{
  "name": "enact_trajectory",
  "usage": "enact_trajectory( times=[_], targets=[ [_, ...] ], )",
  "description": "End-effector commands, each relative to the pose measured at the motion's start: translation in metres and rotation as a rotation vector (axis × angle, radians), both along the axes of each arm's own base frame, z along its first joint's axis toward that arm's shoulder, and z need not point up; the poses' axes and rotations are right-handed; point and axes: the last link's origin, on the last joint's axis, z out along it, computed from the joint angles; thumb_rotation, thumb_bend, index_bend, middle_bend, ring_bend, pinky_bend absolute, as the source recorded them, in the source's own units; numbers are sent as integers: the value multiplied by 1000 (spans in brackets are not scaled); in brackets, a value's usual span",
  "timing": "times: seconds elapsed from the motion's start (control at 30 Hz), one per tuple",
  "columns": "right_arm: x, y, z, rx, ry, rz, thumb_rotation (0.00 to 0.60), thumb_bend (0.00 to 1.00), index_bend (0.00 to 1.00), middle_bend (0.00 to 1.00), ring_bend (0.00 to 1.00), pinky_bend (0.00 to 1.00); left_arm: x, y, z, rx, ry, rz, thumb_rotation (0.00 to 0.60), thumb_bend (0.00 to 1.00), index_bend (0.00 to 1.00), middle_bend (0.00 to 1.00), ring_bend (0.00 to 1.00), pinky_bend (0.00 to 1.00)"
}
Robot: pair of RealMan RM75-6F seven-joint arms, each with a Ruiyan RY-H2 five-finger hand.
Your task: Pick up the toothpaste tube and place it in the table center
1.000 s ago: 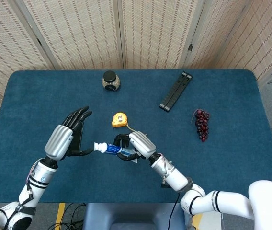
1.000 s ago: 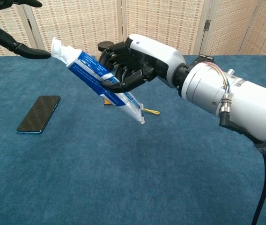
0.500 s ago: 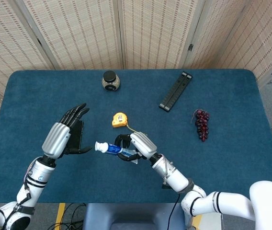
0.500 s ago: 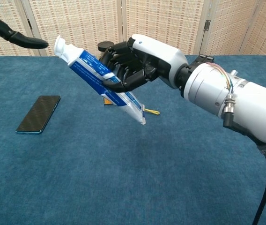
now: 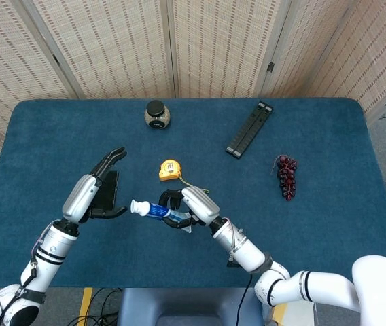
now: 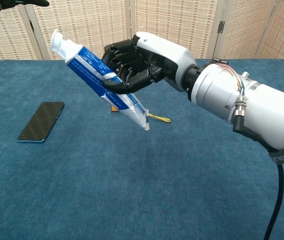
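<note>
My right hand (image 5: 187, 206) (image 6: 134, 67) grips a blue and white toothpaste tube (image 5: 155, 211) (image 6: 94, 77) around its middle and holds it above the table. The tube is tilted, with its white cap (image 6: 58, 41) up and to the left and its flat crimped end (image 6: 144, 123) down. My left hand (image 5: 92, 190) hovers open to the left of the cap, fingers spread and apart from the tube. In the chest view only a fingertip of that hand (image 6: 17, 3) shows at the top left corner.
A black phone (image 6: 41, 121) (image 5: 107, 192) lies on the blue table (image 5: 315, 204) partly under my left hand. A yellow tape measure (image 5: 170, 169) sits just behind the tube. Further back stand a dark jar (image 5: 157, 114), a black remote (image 5: 249, 128) and purple grapes (image 5: 287, 175).
My left hand drew back up and to the left. My right hand shifted the tube slightly left and tilted it steeper.
</note>
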Motion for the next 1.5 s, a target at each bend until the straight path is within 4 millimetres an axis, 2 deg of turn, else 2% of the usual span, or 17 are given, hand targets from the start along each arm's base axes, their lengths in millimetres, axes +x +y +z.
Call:
enact_trajectory(
  times=[0.03, 0.67, 1.5],
  targets=[
    [7, 1, -2, 6, -6, 4, 600, 653, 707, 669, 552, 528, 2, 1, -2, 0, -4, -3, 0, 0, 4, 39, 25, 135],
    [37, 3, -10, 54, -4, 8, 600, 663, 707, 669, 554, 528, 15, 2, -22, 28, 135, -91, 0, 0, 0, 0, 0, 127],
    [47, 6, -13, 52, -17, -2, 600, 701, 734, 693, 578, 543, 18, 0, -36, -2, 327, -147, 0, 0, 0, 0, 0, 127]
  ],
)
